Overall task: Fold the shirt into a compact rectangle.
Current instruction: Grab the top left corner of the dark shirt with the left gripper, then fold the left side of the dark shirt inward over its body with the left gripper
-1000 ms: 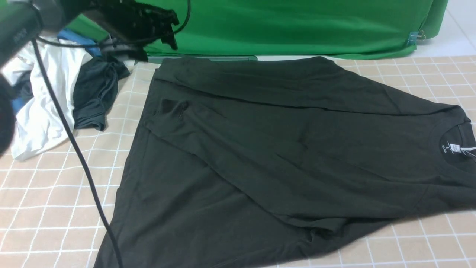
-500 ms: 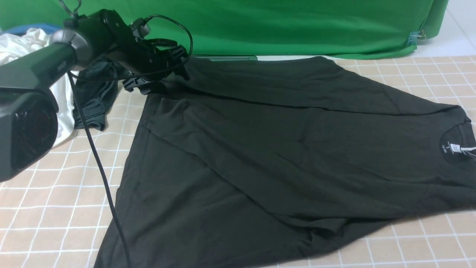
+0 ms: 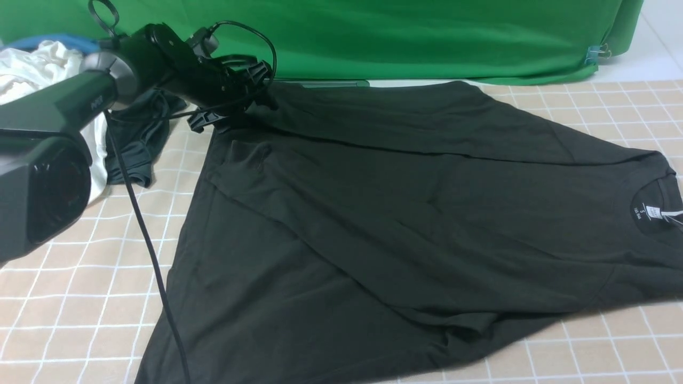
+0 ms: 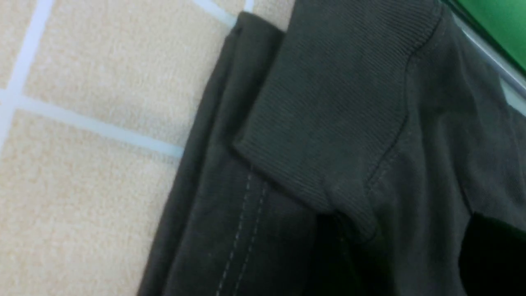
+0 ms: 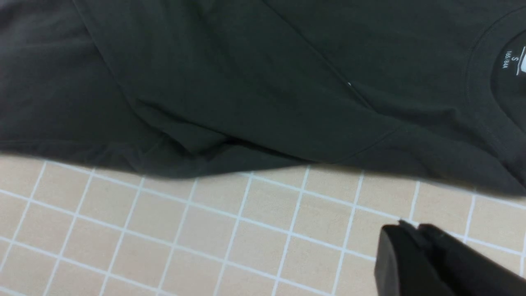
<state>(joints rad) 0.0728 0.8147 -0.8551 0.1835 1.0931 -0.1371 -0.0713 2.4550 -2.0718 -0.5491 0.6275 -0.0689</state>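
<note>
The black T-shirt [image 3: 405, 229] lies spread across the tiled bench [image 3: 629, 346], its far side along the bench's far edge, beside the green cloth [image 3: 427, 42], and its neck, with a white label [image 3: 653, 212], toward the bench's right side. A strip of it is folded over along that far side, and another fold slants across it toward the near side. The left gripper [image 3: 243, 109] is at the shirt's far left corner, reaching down onto the folded strip; in the left wrist view its dark fingers [image 4: 493, 255] stand apart, with raised shirt cloth between them, and they do not pinch it yet. At the bench's far left corner, just beside that end of the shirt, are a white garment [image 3: 37, 69] and a smaller dark garment [image 3: 140, 138], partly behind the left arm [image 3: 58, 101]. The right gripper [image 5: 411, 230] is closed and empty, above bare bench on the near side of the shirt, apart from the cloth.
</note>
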